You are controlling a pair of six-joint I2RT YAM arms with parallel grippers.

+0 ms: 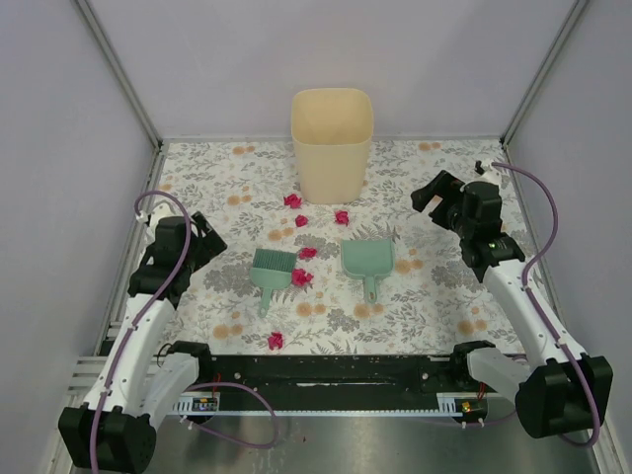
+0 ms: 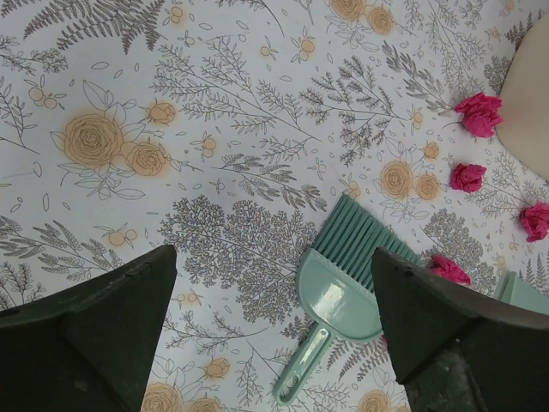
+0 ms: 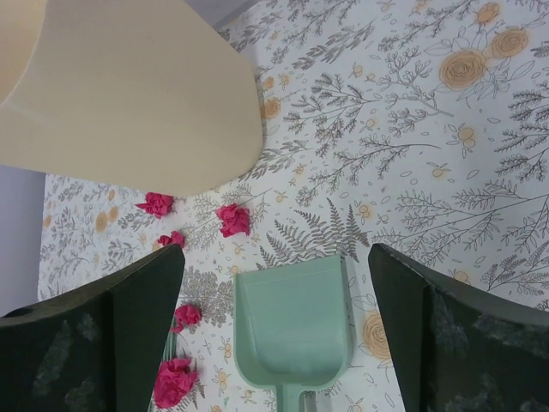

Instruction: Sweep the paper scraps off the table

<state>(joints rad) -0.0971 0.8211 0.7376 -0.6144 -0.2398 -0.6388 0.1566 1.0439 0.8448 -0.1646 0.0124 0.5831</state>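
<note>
Several magenta paper scraps (image 1: 301, 277) lie scattered on the flower-print table (image 1: 415, 306). Some are near the bin, one is at the front (image 1: 276, 341). A green brush (image 1: 273, 269) and a green dustpan (image 1: 367, 262) lie flat mid-table. My left gripper (image 1: 202, 242) hovers open to the left of the brush. In the left wrist view the left gripper (image 2: 273, 257) holds nothing, with the brush (image 2: 347, 296) and scraps (image 2: 467, 177) below it. My right gripper (image 1: 434, 193) hovers open at the right rear. In the right wrist view the right gripper (image 3: 276, 249) is empty above the dustpan (image 3: 292, 330) and scraps (image 3: 233, 219).
A beige bin (image 1: 332, 138) stands upright at the back centre and also fills the top left of the right wrist view as the bin (image 3: 129, 94). Metal rails (image 1: 158, 163) frame the table, with grey walls behind and at both sides.
</note>
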